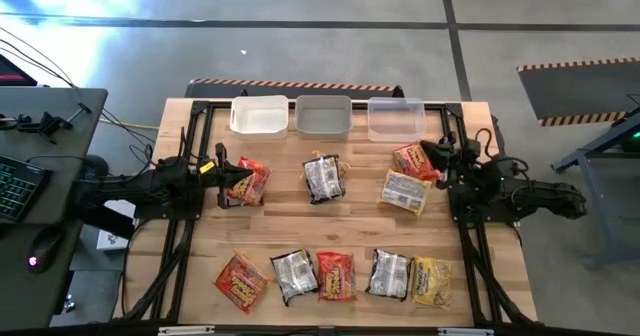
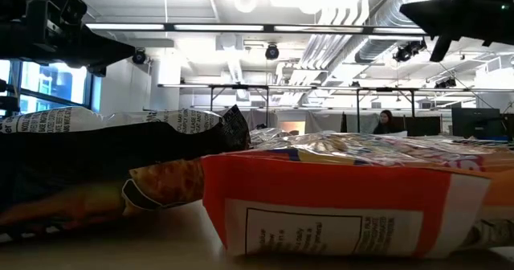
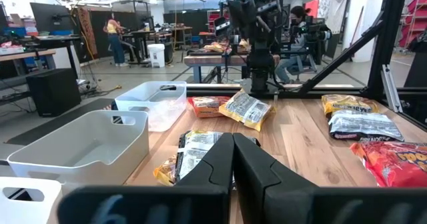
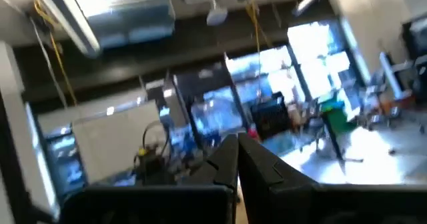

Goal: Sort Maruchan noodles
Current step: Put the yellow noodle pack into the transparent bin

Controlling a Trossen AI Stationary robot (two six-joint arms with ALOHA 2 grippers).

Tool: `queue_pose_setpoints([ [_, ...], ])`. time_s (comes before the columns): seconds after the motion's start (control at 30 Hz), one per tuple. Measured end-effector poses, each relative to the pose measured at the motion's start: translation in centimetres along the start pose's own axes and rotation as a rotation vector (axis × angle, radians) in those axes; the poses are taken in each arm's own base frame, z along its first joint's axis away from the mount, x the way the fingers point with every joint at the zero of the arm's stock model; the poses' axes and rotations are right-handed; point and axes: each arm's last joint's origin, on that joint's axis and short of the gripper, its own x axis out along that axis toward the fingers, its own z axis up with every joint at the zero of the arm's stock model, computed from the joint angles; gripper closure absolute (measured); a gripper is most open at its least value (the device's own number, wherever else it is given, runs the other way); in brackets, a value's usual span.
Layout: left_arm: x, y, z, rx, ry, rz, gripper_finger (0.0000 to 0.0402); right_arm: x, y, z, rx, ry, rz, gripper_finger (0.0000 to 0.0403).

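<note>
While both arms flank the centre silver packet [image 1: 323, 177], left gripper [image 1: 222, 175] pinched together, right gripper [image 1: 437, 156] likewise, bare wood between packet rows.

Right wrist view blurred; no packet in sight.

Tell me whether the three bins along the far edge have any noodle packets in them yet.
Empty. From above, the three bins show bare insides, and every noodle packet lies on the table.
</note>
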Motion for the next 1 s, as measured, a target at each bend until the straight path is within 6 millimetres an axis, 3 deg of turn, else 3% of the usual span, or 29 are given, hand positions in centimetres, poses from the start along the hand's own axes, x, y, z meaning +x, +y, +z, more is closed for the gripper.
queue_pose_setpoints([
  [0.2, 0.0, 0.0, 0.0, 0.000, 0.000, 0.000, 0.0398, 1.3, -0.1, -2.6, -0.089, 0.304, -0.160, 0.0402],
  [0.5, 0.0, 0.0, 0.0, 0.000, 0.000, 0.000, 0.0398, 5.1, 1.9, -5.0, -0.156, 0.757, -0.287, 0.0386],
  [0.63, 0.0, 0.0, 0.0, 0.000, 0.000, 0.000, 0.0398, 6.9, 2.6, -4.6, -0.152, 1.012, -0.425, 0.0333],
  [0.8, 0.0, 0.0, 0.0, 0.000, 0.000, 0.000, 0.0398, 9.6, 2.5, -3.8, -0.038, 1.275, -0.664, 0.0235],
  [1.0, 0.0, 0.0, 0.0, 0.000, 0.000, 0.000, 0.0398, 12.9, 0.7, -4.7, -0.019, 1.580, -0.669, 0.0154],
])
